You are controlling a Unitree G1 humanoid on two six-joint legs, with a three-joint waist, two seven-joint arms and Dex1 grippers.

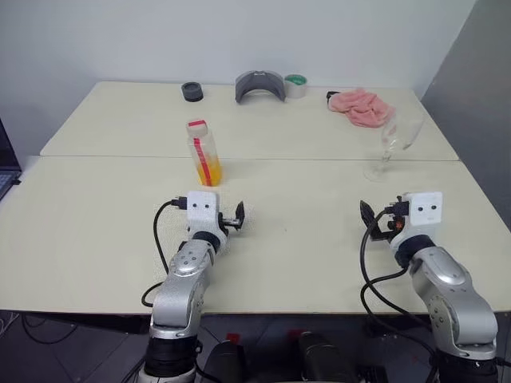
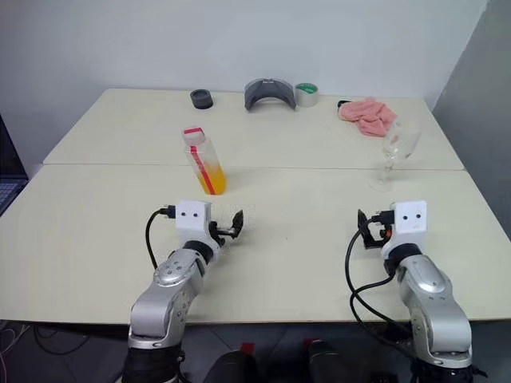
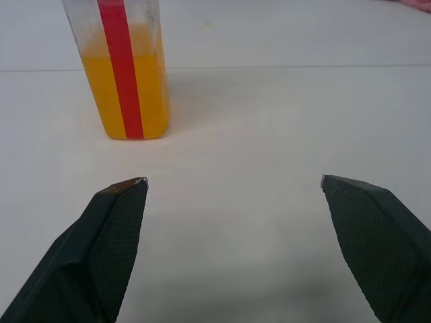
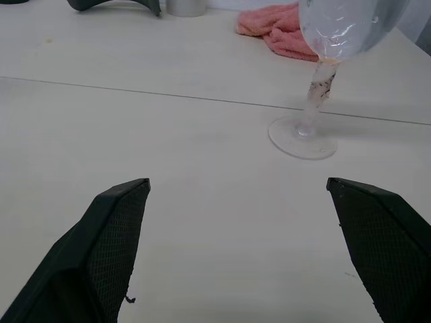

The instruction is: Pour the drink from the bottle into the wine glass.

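1. The left gripper hangs over the table with its two black fingers spread wide and nothing between them; the right gripper is spread just as wide, also empty.
2. Ahead of the left gripper, and apart from it, the bottle stands upright with its pinkish-red and white cap on; the orange drink fills roughly its lower half.
3. Ahead of the right gripper, near the table's right edge, the wine glass stands on its foot, its bowl showing no orange liquid.
4. At the far edge lie a pink cloth, a roll of tape, a grey curved piece and a small dark round object.
5. By this evidence the task is at its start: nothing is grasped, the cap looks unopened, and no pouring has happened. Gripping the bottle, uncapping it and tipping it over the glass all remain.
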